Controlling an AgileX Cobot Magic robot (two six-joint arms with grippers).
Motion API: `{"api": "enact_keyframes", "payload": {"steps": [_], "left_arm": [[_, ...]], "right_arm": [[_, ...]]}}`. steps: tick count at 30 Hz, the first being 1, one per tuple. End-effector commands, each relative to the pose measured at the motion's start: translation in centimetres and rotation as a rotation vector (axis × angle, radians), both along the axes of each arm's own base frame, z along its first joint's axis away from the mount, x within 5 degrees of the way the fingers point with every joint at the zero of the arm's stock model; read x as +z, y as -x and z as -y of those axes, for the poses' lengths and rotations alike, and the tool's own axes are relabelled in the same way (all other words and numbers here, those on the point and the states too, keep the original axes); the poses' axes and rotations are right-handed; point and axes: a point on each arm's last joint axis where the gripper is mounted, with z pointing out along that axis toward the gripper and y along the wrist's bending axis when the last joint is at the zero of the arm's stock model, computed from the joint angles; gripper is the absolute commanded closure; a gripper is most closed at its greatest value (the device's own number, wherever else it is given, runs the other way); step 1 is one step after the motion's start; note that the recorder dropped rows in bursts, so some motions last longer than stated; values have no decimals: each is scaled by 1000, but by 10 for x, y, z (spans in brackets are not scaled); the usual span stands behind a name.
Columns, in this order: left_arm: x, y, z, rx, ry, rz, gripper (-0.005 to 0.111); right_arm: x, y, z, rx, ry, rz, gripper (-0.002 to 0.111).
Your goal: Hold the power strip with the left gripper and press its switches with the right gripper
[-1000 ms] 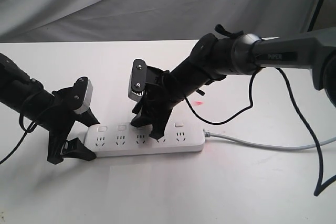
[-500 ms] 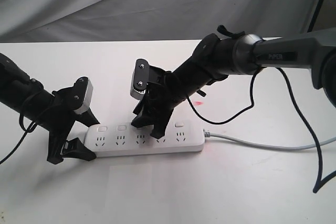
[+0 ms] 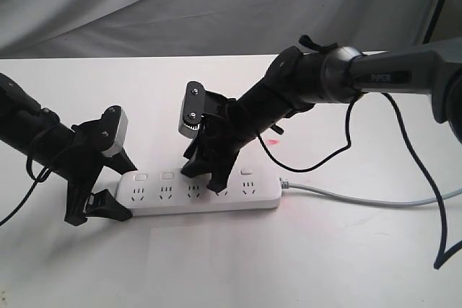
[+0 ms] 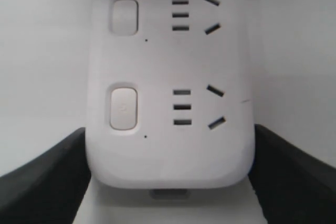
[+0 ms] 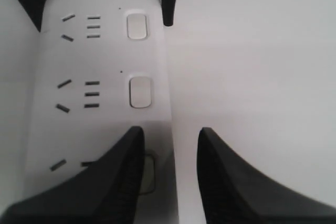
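The white power strip (image 3: 198,194) lies flat on the white table, its grey cable (image 3: 361,198) running off to the right. My left gripper (image 3: 114,185) is part open around its left end; in the left wrist view the black fingers (image 4: 47,182) press both long sides of the strip (image 4: 168,72). My right gripper (image 3: 204,176) stands open over the middle of the strip. In the right wrist view one finger (image 5: 123,171) lies over the strip and half covers a switch (image 5: 148,174), while the other hangs past the edge. Two switches (image 5: 140,92) show uncovered beyond it.
A red light spot (image 3: 273,140) falls on the table behind the strip. Thin black cables (image 3: 433,236) loop down from the right arm at the right. A grey cloth (image 3: 180,5) hangs behind the table, and a dark stand leg (image 3: 434,5) shows top right.
The right gripper has barely moved above the strip. The left gripper and the power strip have not moved.
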Motion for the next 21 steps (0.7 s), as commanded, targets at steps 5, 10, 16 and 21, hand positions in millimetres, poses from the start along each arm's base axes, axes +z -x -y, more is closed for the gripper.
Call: {"api": "enact_keyframes", "payload": {"steps": [5, 10, 16, 21], "left_arm": [[1, 0, 1, 0, -4, 5, 35], [1, 0, 1, 0, -4, 5, 35], [1, 0, 1, 0, -4, 5, 35], [1, 0, 1, 0, -4, 5, 35]], "right_arm": [[33, 5, 10, 37, 12, 39, 75], [42, 6, 26, 58, 38, 18, 75], [43, 1, 41, 24, 38, -1, 75], [35, 0, 41, 27, 50, -13, 75]]}}
